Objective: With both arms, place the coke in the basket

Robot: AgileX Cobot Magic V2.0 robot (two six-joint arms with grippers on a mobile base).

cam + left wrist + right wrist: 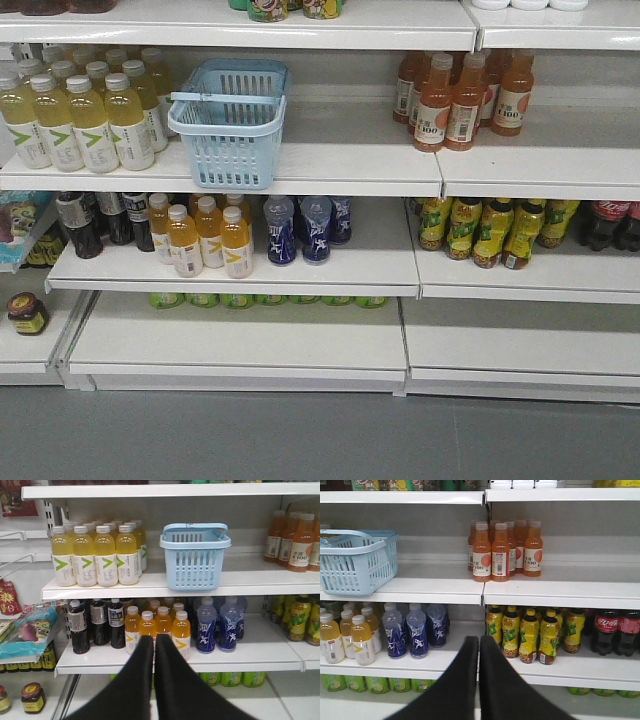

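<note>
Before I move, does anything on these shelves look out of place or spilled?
Only the basket: it sits on a product shelf between yellow bottles and orange bottles, near the front edge. The coke stands upright; nothing looks spilled.

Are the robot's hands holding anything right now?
No. The left gripper and right gripper are both shut on nothing; the coke sits on its shelf.

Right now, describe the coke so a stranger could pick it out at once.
Find the shelf under the orange juice bottles and follow it right, past the yellow-labelled bottles. The coke stands at the far right end: dark cola, red label with white script, unlike its yellow neighbours.
</note>
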